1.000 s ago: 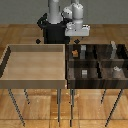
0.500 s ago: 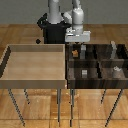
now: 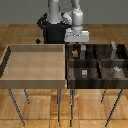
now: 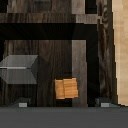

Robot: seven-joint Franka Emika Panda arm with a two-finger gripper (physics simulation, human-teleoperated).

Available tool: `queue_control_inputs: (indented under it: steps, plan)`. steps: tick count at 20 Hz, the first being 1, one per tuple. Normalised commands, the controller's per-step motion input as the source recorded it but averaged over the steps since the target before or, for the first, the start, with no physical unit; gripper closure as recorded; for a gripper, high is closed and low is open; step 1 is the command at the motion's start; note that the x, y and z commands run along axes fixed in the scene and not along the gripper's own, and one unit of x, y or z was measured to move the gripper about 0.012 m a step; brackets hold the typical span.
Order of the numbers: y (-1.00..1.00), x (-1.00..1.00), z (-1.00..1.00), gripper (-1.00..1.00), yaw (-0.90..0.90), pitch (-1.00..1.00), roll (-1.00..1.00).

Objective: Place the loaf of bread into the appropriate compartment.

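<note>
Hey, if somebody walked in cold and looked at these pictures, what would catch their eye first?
Probably the robot arm, its gripper hanging over the back of the dark divided tray on the exterior view's right. Next, the big pale wood tray on the exterior view's left. Under the gripper sits the loaf of bread, a small brown lump in a dark compartment, beside a grey block.

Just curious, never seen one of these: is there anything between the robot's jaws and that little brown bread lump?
Nothing. In the wrist view the loaf of bread lies on bare dark wood, a grey block off to one side. The gripper hangs above it.
</note>
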Motion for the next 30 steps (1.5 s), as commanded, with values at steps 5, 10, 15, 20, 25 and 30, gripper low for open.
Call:
queue_control_inputs:
  steps: [5, 10, 15, 20, 25, 30]
  plan:
    - [0.00, 0.00, -0.60, -1.00, 0.00, 0.00, 0.00]
    - [0.00, 0.00, -1.00, -1.00, 0.00, 0.00, 0.00]
    - [0.00, 0.00, -0.20, 1.00, 0.00, 0.00, 0.00]
    - [0.00, 0.00, 0.00, 1.00, 0.00, 0.00, 0.00]
    - [0.00, 0.00, 0.00, 1.00, 0.00, 0.00, 0.00]
    - [0.00, 0.00, 0.00, 1.00, 0.00, 0.00, 0.00]
